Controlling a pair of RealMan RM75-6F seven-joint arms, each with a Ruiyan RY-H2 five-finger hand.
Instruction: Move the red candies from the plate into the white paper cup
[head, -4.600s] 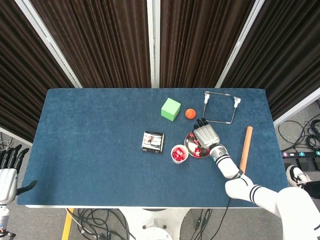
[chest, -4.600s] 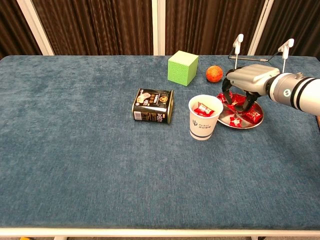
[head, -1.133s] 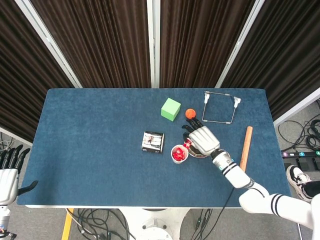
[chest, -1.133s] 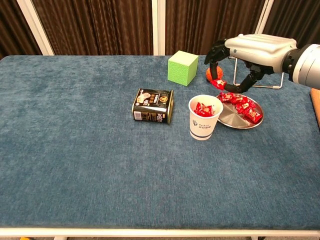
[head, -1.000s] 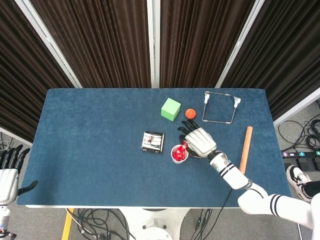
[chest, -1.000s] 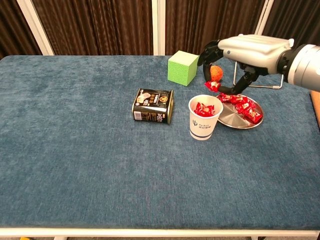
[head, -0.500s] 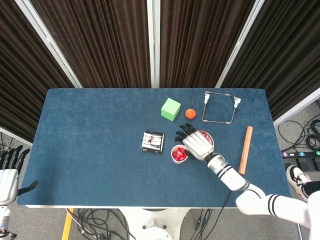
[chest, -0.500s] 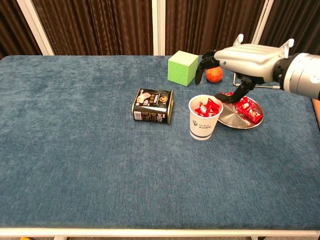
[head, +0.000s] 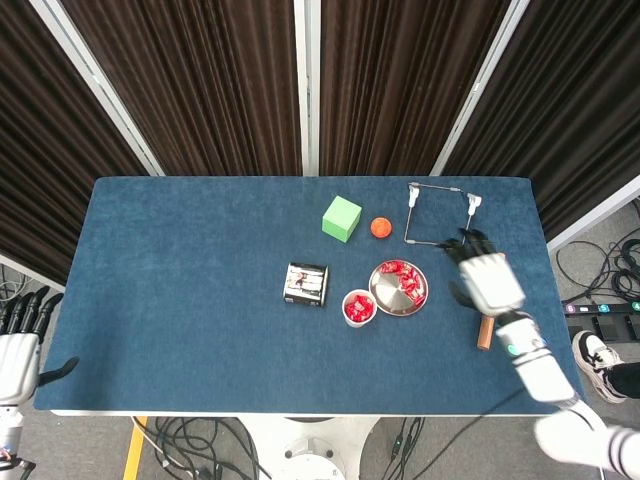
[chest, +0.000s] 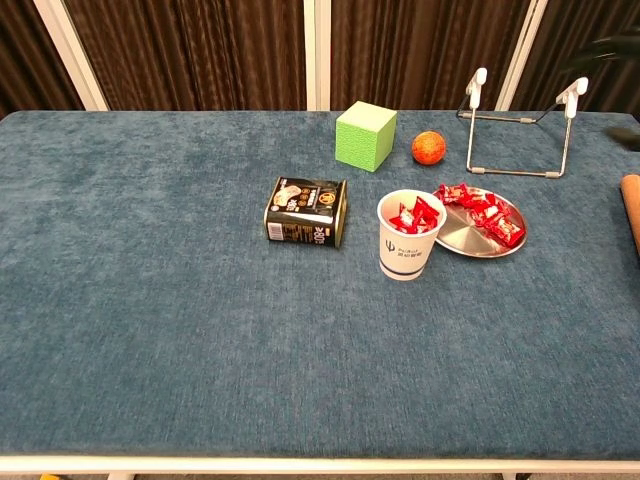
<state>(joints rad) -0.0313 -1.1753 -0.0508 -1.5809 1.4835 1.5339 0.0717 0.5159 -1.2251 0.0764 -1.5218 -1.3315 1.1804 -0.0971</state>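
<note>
White paper cup (chest: 410, 235), centre of frame, holds red candies (chest: 414, 216). Plate (chest: 463, 237) just to its right carries more. Right hand (head: 482, 276), right of frame, fingers spread, empty. Left hand (head: 18, 342), lower-left edge, fingers spread.

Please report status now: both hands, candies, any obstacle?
Right hand open, off to the side. Left hand idle at table edge. Candies remain on plate; cup partly filled. Nothing blocking.
</note>
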